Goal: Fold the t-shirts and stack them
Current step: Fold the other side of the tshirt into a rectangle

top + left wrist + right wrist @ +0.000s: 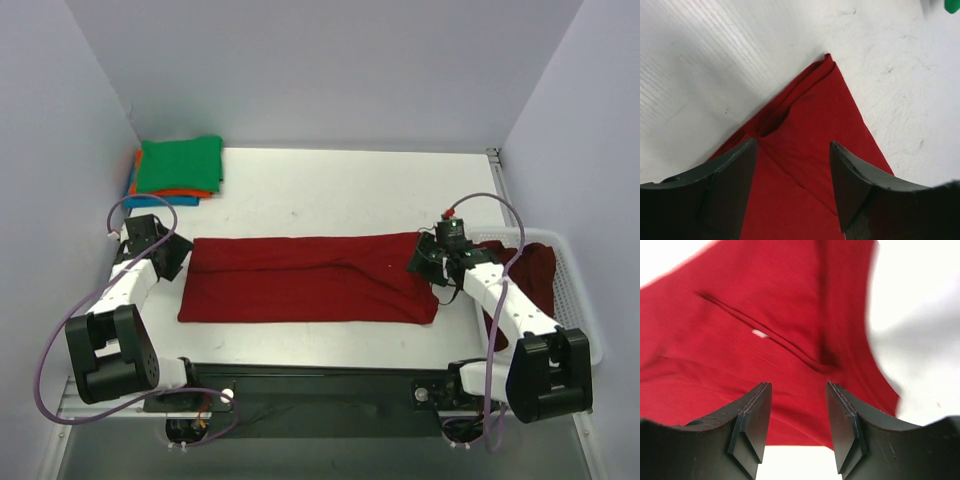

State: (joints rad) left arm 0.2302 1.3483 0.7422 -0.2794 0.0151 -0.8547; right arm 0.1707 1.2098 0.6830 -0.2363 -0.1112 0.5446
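A dark red t-shirt point(310, 280) lies folded lengthwise into a long flat band across the middle of the white table point(330, 190). My left gripper point(178, 255) stands open at the band's left end, its corner point(827, 62) lying flat below the fingers, nothing held. At the right end my right gripper point(428, 262) is open too, hovering over the red cloth point(765, 315) with nothing between its pads. A folded stack with a green t-shirt point(180, 163) on top of orange and blue ones sits at the back left corner.
A white slotted basket point(575, 290) stands at the table's right edge with more dark red cloth point(535, 270) hanging in it, close behind my right arm. Grey walls close in the table on the left, back and right.
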